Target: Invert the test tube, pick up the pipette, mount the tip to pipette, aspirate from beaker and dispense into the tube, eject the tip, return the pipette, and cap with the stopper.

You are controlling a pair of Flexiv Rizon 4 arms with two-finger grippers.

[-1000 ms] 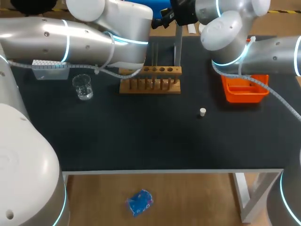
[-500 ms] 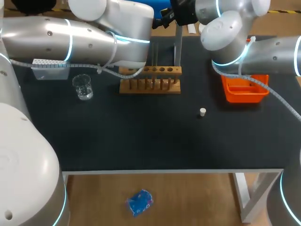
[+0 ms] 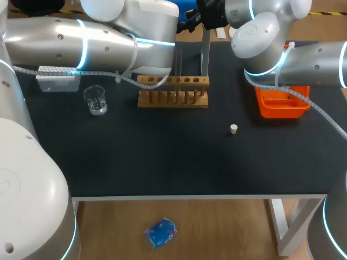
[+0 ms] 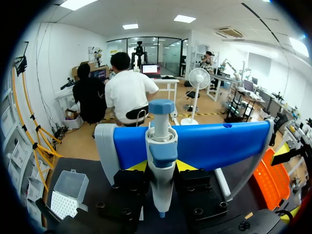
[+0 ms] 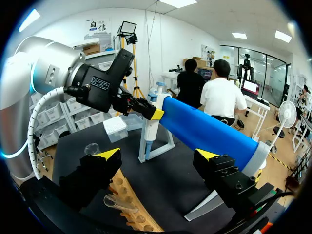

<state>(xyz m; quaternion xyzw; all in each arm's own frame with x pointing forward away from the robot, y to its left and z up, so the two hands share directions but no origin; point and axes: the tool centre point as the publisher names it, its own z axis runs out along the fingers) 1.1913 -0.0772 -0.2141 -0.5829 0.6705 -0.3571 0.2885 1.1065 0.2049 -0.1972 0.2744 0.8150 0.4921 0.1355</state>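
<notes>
Left gripper point(image 4: 161, 166) has edged forward, straddling the pipette point(image 4: 161, 139).

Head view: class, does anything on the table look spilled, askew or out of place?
Nothing spilled or toppled. The only stray is the small white stopper, standing alone on the table, apart from the wooden rack and the orange bin; the beaker stands upright.

The near half of the table point(image 3: 162, 162) lies open from left to right, with only the small stopper point(image 3: 233, 128) right of the middle, while the far strip is crowded by the tip box point(image 3: 56, 82), beaker point(image 3: 96, 101), wooden rack point(image 3: 173, 91), the stand point(image 3: 205, 51) holding the pipette point(image 4: 161, 161), the orange bin point(image 3: 282, 105), and the left arm point(image 3: 81, 43) and right arm point(image 3: 293, 54) overhead.
</notes>
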